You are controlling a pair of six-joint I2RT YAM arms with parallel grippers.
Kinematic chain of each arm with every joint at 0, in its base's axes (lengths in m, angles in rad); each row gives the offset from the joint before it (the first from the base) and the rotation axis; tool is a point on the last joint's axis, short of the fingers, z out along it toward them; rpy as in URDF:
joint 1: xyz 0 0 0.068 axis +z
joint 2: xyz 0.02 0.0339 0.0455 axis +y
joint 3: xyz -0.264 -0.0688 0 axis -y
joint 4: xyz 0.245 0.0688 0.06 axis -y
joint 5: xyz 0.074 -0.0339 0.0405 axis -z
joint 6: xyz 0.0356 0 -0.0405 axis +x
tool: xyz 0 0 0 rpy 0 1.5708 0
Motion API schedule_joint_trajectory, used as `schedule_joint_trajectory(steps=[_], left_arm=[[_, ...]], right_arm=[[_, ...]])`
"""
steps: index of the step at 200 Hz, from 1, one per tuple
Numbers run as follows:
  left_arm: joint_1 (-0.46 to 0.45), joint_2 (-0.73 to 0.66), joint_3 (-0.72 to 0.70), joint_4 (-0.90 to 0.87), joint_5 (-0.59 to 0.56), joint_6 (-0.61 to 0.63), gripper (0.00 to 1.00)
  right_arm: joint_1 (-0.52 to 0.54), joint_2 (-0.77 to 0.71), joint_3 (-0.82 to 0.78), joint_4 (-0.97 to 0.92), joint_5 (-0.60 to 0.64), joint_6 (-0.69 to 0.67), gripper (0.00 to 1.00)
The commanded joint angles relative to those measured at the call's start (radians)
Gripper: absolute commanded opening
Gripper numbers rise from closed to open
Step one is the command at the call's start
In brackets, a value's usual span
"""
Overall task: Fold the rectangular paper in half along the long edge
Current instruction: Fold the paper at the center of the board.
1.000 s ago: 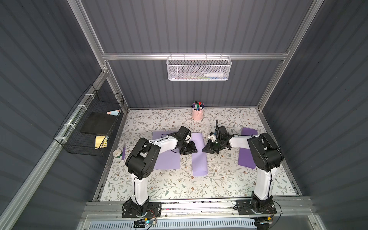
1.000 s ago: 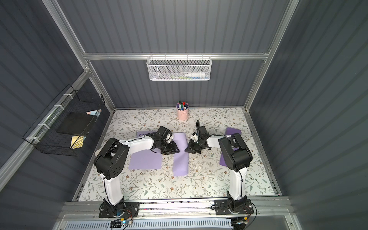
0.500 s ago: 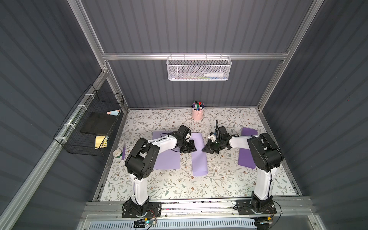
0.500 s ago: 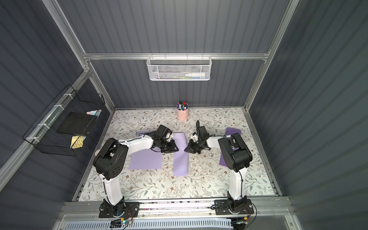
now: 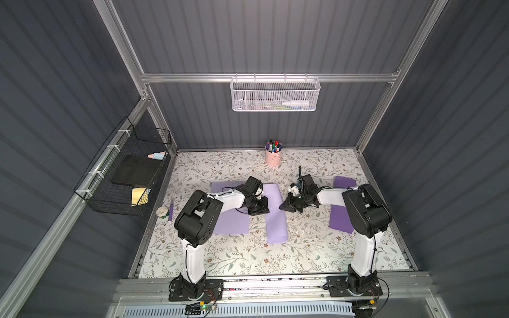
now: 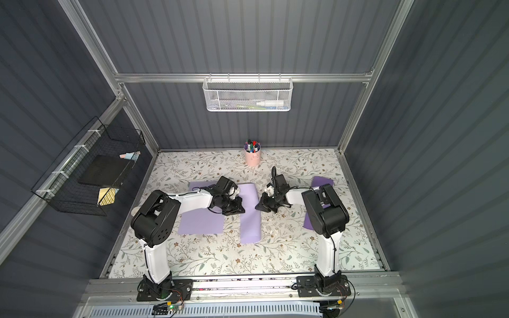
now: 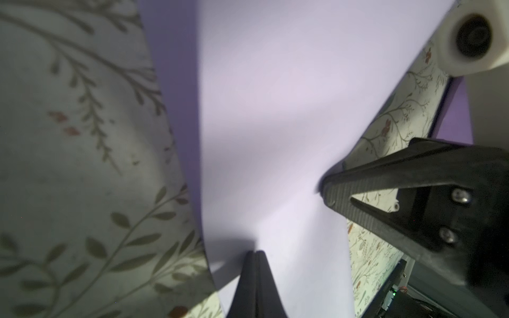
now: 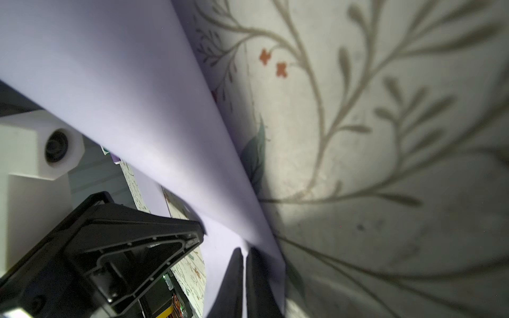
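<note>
Nearest me, the two arm bases are bolted to an aluminium rail (image 5: 275,283), and beyond it lies the floral table cover (image 5: 248,256). In the middle of the table the lilac paper (image 5: 275,220) lies doubled over lengthwise into a narrow strip running from near to far, its top layer bulging up, not pressed flat, as both wrist views show (image 7: 275,110) (image 8: 110,68). The left gripper (image 5: 266,211) meets the strip's left edge about halfway along. In its wrist view its fingers are pressed tight together with the tips over the sheet (image 7: 256,256), and I cannot tell whether any paper is pinched between them. The right gripper (image 5: 281,208) faces it at the strip's right edge, its fingers all but together (image 8: 243,256) at the edge, and again I cannot tell whether it holds any of the sheet. A flat purple sheet (image 5: 231,223) lies under the left arm, left of the strip, and darker purple paper (image 5: 340,220) lies beneath the right arm. At the table's left edge sit a tape roll (image 5: 162,211) and a purple pen (image 5: 170,210). Farther back, a pink cup of markers (image 5: 272,158) stands by the rear wall. A black wire basket (image 5: 110,203) hangs on the left wall and a white mesh basket (image 5: 275,95) on the back wall.
</note>
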Motion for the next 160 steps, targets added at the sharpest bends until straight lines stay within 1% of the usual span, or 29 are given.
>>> schedule_joint_trajectory(steps=[1,45,67,82,98,110,124,160], left_arm=[[-0.005,0.043,-0.038,-0.020,-0.014,0.012,0.00],[-0.005,0.037,-0.055,-0.037,-0.028,0.026,0.00],[-0.005,0.041,-0.056,-0.033,-0.030,0.025,0.00],[-0.005,0.044,-0.055,-0.029,-0.030,0.024,0.00],[-0.005,0.045,-0.052,-0.031,-0.029,0.023,0.00],[-0.005,0.045,-0.052,-0.031,-0.029,0.024,0.00],[-0.005,0.047,-0.051,-0.033,-0.028,0.024,0.00],[-0.005,0.046,-0.049,-0.034,-0.028,0.025,0.00]], right_arm=[[-0.029,-0.002,-0.042,-0.059,0.080,0.010,0.10],[-0.103,-0.041,-0.091,-0.091,0.083,-0.017,0.08],[-0.113,-0.067,-0.092,-0.105,0.079,-0.028,0.07],[-0.095,-0.090,-0.065,-0.121,0.074,-0.022,0.07],[-0.049,-0.121,-0.009,-0.152,0.092,-0.036,0.07],[-0.017,-0.128,0.028,-0.142,0.090,-0.034,0.07],[0.008,-0.101,0.077,-0.139,0.081,-0.025,0.07],[0.019,0.057,0.180,-0.132,0.054,0.000,0.05]])
